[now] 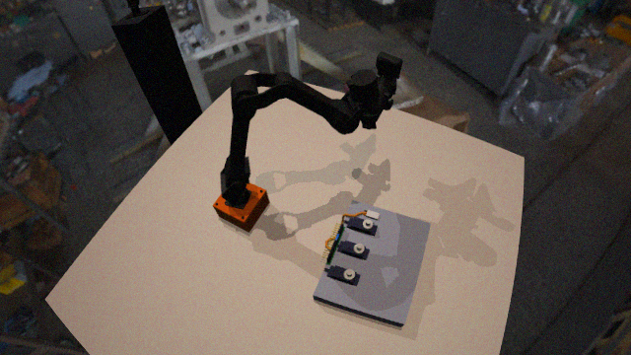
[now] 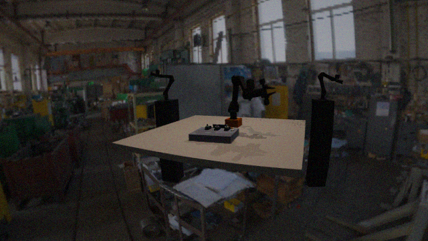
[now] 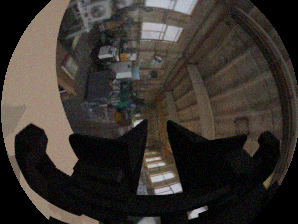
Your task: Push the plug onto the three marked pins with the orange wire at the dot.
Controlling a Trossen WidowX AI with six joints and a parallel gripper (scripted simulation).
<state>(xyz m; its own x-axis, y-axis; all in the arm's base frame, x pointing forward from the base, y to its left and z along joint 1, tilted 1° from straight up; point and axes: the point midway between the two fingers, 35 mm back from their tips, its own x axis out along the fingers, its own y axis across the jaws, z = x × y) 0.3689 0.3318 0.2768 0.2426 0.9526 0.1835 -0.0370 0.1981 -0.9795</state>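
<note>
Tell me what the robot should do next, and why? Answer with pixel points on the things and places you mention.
Maybe swing the gripper (image 1: 389,101) (image 2: 272,93) (image 3: 157,123) back over the white plug (image 1: 373,215): the plug lies on the gray block (image 1: 409,237) (image 2: 210,136), while the gripper is up high, off to one side.

The white plug (image 1: 373,214) lies beside a dark servo (image 1: 362,226) on the grey holder (image 1: 406,266) (image 2: 214,136).

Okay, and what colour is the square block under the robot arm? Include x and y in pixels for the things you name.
Orange (image 1: 255,193) (image 2: 237,122); the top view shows it best.

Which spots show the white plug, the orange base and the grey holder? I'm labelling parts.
White plug (image 1: 373,215): top view, its upper face.
Orange base (image 1: 259,191) (image 2: 239,122): top, exterior; bare corner.
Grey holder (image 1: 394,306) (image 2: 208,138): top, exterior; bare slab.
</note>
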